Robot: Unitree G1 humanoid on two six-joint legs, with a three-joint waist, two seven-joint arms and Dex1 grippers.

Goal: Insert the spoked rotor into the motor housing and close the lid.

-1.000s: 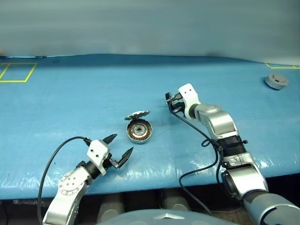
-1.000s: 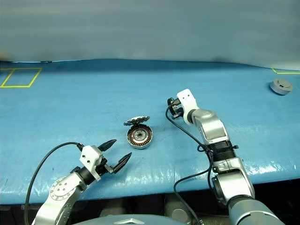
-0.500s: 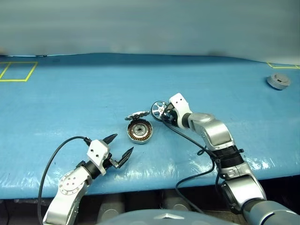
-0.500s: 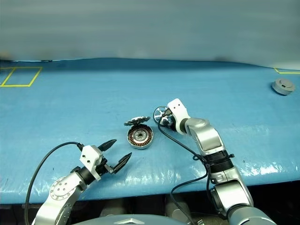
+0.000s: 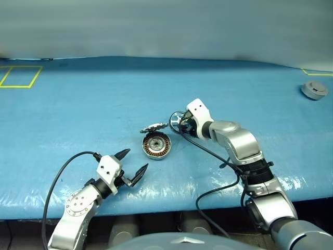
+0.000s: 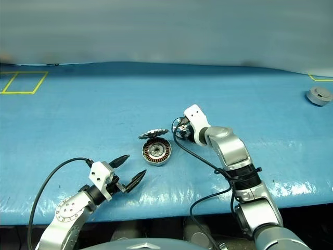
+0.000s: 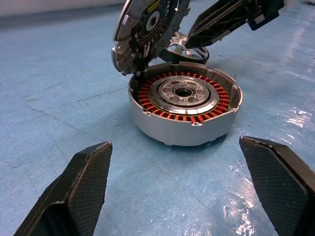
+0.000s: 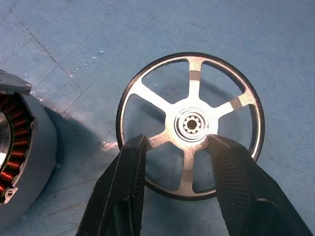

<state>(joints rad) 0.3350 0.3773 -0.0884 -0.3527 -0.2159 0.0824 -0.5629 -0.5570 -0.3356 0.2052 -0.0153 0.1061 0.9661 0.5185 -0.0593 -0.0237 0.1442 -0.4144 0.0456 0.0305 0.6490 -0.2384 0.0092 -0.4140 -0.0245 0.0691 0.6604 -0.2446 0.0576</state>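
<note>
The motor housing (image 5: 156, 146) sits on the blue table with its copper windings showing (image 7: 184, 98). Its lid (image 5: 154, 126) stands raised on the hinge at the far rim (image 7: 147, 24). Just right of the lid, the spoked rotor (image 8: 192, 125) lies about flat on the table (image 5: 176, 119). My right gripper (image 8: 175, 142) is open and angled down onto it, one finger on each side of the hub. I cannot tell whether the fingertips touch it. My left gripper (image 5: 136, 159) stands wide open near the table's front edge, short of the housing and holding nothing.
A grey round flanged part (image 5: 315, 89) lies at the far right of the table. A yellow taped square (image 5: 18, 76) marks the far left. Black cables trail from both wrists toward the table's front edge.
My right gripper has moved left toward the housing and has gone from shut to open. The rotor, already seen earlier, still shows beside the lid. The left arm has kept still.
</note>
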